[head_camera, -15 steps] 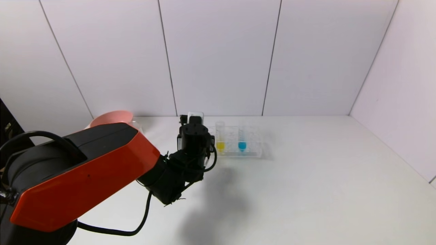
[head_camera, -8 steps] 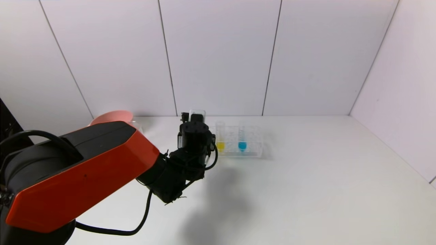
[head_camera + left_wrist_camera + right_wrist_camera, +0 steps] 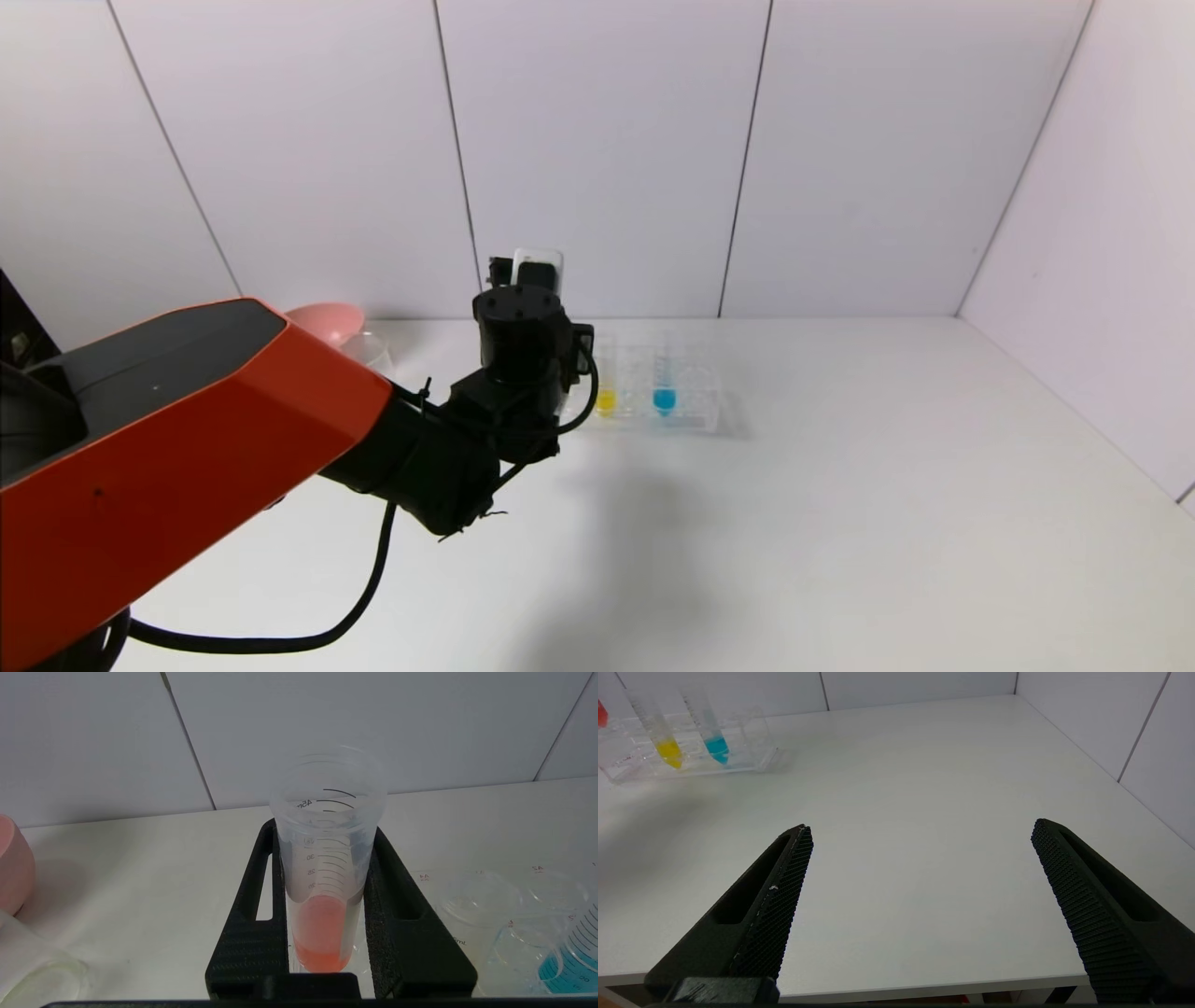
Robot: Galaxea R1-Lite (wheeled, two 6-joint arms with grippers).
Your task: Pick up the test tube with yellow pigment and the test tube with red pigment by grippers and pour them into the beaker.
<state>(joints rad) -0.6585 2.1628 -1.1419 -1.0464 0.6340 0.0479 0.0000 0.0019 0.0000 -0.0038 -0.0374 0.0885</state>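
My left gripper (image 3: 323,829) is shut on the test tube with red pigment (image 3: 321,914) and holds it upright above the table, over the rack's left end. In the head view the left gripper (image 3: 534,273) hides this tube. The test tube with yellow pigment (image 3: 606,399) stands in the clear rack (image 3: 695,411); it also shows in the right wrist view (image 3: 668,749). The clear beaker (image 3: 369,347) stands at the back left beside the pink bowl, and shows in the left wrist view (image 3: 42,970). My right gripper (image 3: 922,827) is open and empty over the table's near edge.
A blue-liquid tube (image 3: 664,399) stands in the rack to the right of the yellow one. A pink bowl (image 3: 327,319) sits behind the beaker at the back left. Walls close the table at the back and right.
My left gripper has risen with the red tube in it, lifting the tube up out of the rack. The rack and the other tubes have not moved.
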